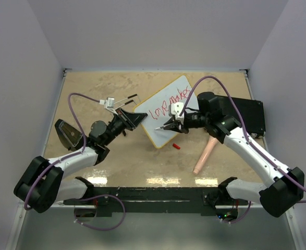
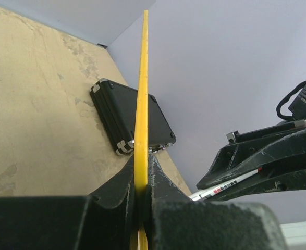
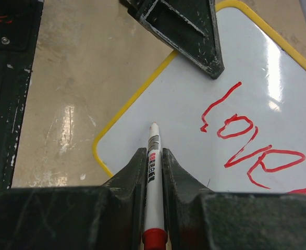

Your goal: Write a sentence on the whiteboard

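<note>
Now, with your left gripper (image 1: 137, 119) clamped on the 9 o'clock edge of the whiteboard (image 1: 181, 84) mid-worktop, and your right gripper (image 1: 169, 124) clamped on the marker (image 3: 154, 156), begin the second line of the sentence (image 1: 169, 104) below "Love", pressing lightly.

the top external camera looks steeply down from high on the near side of the whiteboard (image 1: 160, 101), far enough back to take in all of it; the left wrist camera sits right at the whiteboard's yellow edge, sighting along it toward the black case (image 2: 116, 109) beyond; the right wrist camera looks down close over the whiteboard's face, past a marker (image 3: 154, 166); all three share the whiteboard
</note>
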Motion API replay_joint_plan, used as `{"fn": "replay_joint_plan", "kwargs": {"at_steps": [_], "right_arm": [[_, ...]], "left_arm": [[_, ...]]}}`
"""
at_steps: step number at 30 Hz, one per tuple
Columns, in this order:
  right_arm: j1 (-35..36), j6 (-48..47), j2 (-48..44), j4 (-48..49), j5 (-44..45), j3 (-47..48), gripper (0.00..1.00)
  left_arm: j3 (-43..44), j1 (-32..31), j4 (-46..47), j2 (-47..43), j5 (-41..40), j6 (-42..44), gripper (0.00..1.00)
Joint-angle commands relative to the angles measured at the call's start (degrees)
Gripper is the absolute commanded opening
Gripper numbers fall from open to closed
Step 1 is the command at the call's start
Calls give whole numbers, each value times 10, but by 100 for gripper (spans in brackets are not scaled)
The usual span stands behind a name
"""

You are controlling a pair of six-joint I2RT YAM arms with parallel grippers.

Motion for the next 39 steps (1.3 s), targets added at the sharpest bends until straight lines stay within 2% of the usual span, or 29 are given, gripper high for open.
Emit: {"fn": "replay_joint_plan", "kwargs": {"at_steps": [1,14,23,29,35,39], "right_arm": [[7,17,-4,41,49,5,0],[18,19,6,45,72,-9,0],[19,-47,4,-33,56,-6,0],[24,-80,2,-84,77,-7,0],[23,-16,-14,-7,137,-10,0],[22,4,-16,8,133,8,0]], "left_arm": [[39,-5,103,-1,-10,-16,0],[43,-7,105,-1,-8,-15,0],[52,-6,82,-18,-13,2,0],[52,-6,80,-19,-14,4,0],[47,-6,84,-16,-9,2,0],[42,-6,83,-17,-8,2,0]]}}
